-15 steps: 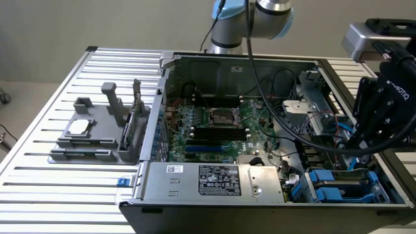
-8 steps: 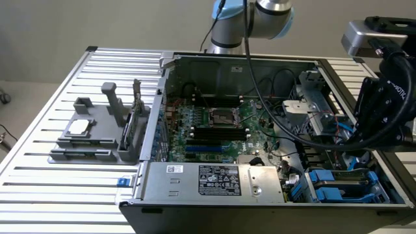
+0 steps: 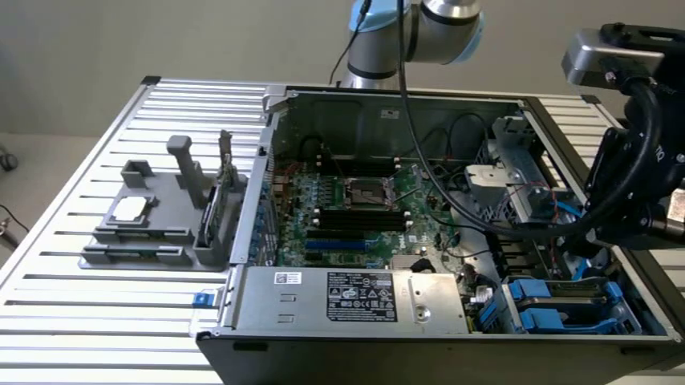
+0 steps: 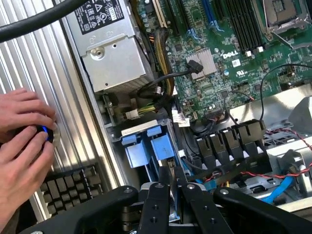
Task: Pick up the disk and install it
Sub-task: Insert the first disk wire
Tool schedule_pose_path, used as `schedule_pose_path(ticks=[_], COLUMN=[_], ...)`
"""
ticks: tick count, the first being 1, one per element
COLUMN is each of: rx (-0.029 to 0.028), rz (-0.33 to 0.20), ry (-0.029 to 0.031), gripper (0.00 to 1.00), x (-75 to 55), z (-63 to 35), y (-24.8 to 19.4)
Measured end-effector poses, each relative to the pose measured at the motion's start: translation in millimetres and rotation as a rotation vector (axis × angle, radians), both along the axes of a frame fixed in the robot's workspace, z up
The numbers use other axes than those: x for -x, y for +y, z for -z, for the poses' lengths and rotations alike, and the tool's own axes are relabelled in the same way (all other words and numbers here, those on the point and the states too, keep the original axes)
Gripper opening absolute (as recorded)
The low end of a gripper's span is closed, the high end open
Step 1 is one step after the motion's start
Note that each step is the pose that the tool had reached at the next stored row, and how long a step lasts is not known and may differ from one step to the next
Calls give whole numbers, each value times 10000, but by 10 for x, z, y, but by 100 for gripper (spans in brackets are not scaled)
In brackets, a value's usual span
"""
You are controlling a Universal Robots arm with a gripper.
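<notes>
Hardware lies open beneath me: a computer case [image 3: 354, 120] on a slatted metal table [image 3: 86, 321], its motherboard [image 3: 364, 208] facing up. I hang over the corner of the case toward the exterior view's right, where the drive bay [image 3: 583, 298] sits with 2 blue carrier handles [image 4: 146, 148] side by side.

My gripper [image 4: 171, 184] is just above those handles, its 2 black fingers [image 4: 157, 195] drawn close together. Between them runs a thin silver edge with a bit of blue deeper in the gap. As far as I can make out, that is the disk [image 4: 171, 170], seen edge-on and clamped in my grip, aimed at the bay beside the handles. Whether its far end touches the bay I cannot tell.

The large silver power supply box [image 3: 354, 295] lies along the near wall of the case, just beside the bay. On the table at the exterior view's left stands a grey fixture [image 3: 160, 224] with a small square chip [image 3: 128, 210] on it.

In the wrist view, a person's 2 hands [image 4: 22, 146] are outside the case, over the table, around a small dark device with a blue light [image 4: 44, 131], next to a black keyboard [image 4: 68, 187].
</notes>
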State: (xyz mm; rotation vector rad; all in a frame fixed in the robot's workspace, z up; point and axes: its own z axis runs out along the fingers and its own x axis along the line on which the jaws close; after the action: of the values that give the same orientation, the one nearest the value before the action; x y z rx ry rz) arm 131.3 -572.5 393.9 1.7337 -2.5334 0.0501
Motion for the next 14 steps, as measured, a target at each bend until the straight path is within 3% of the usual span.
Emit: schedule_pose_path(ticks=[14], rx=[-3], rz=[1870], ry=[0], gripper=[18], x=[0], z=[0], y=[0])
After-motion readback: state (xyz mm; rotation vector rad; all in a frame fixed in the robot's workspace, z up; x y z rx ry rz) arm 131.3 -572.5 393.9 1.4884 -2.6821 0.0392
